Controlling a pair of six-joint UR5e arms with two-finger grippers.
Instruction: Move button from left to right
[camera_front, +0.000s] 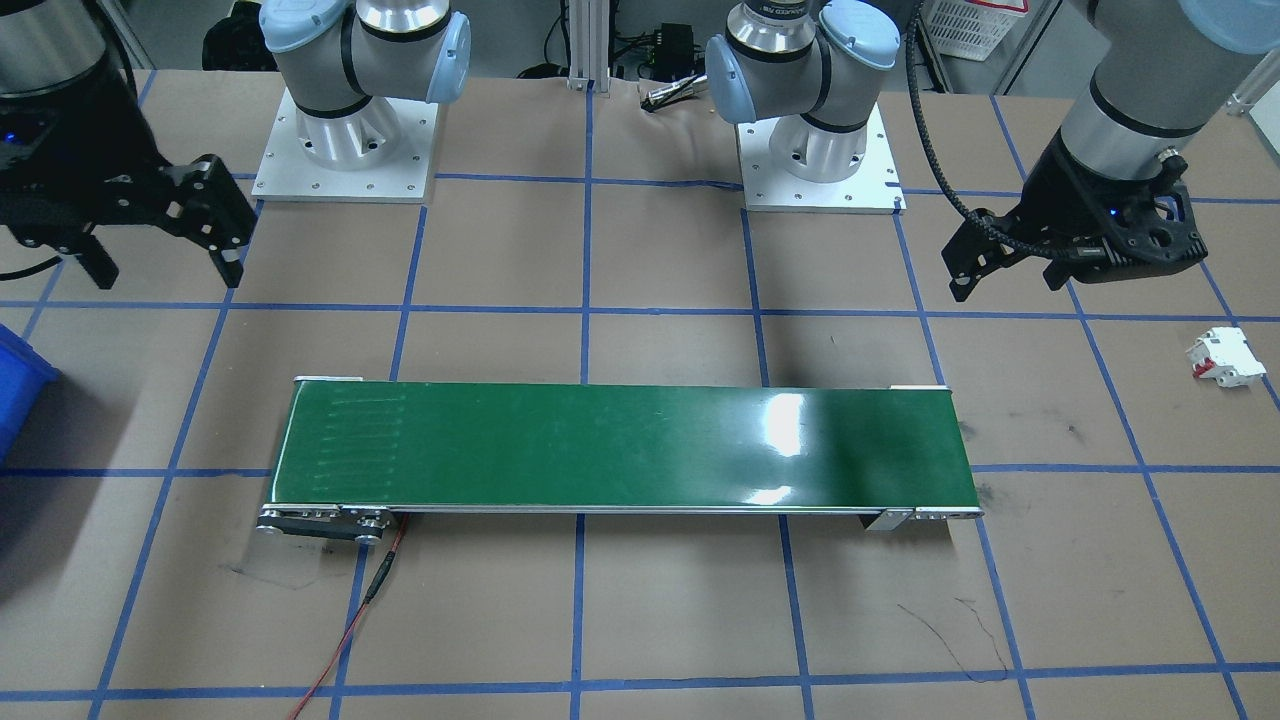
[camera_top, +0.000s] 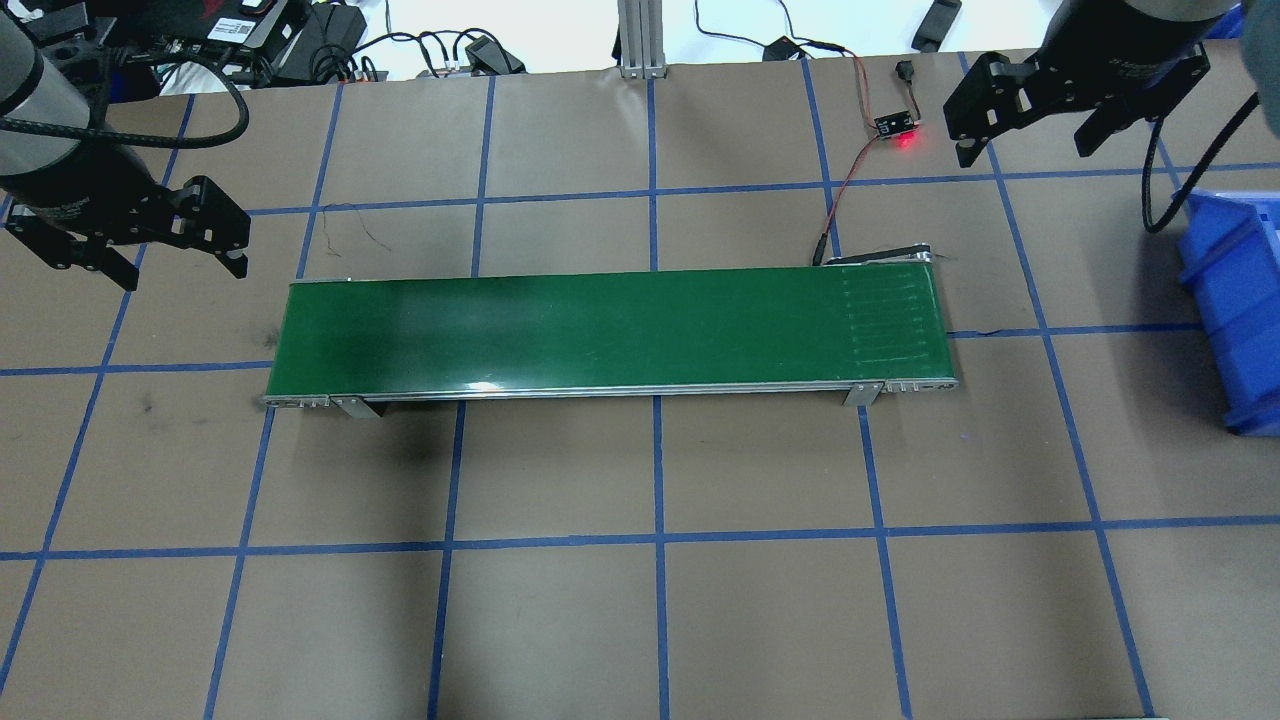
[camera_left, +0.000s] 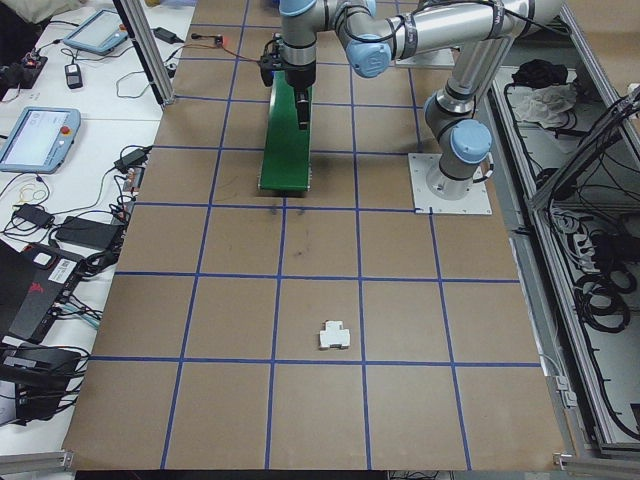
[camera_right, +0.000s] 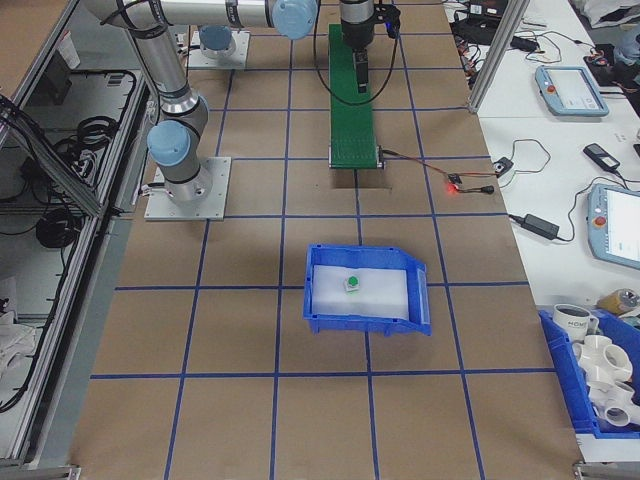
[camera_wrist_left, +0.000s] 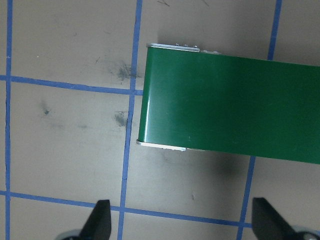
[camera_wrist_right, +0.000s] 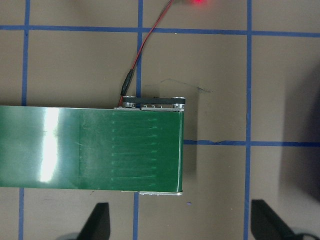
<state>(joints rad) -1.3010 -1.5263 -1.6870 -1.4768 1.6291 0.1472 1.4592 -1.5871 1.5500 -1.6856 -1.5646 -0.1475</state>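
While both arms hung high over the conveyor belt (camera_top: 610, 330), the left gripper (camera_top: 140, 262) and right gripper (camera_top: 1030, 130) each stood wide apart and empty. The button (camera_right: 352, 284) already lay in the blue bin (camera_right: 330, 320), at about six o'clock from the belt in the right-side view. A white block (camera_front: 1222, 357) remained on the left; mistaking it for the button looked the likeliest error.

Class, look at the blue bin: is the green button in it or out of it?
In. The exterior right view shows the button sitting on the white floor of the blue bin, inside its walls.
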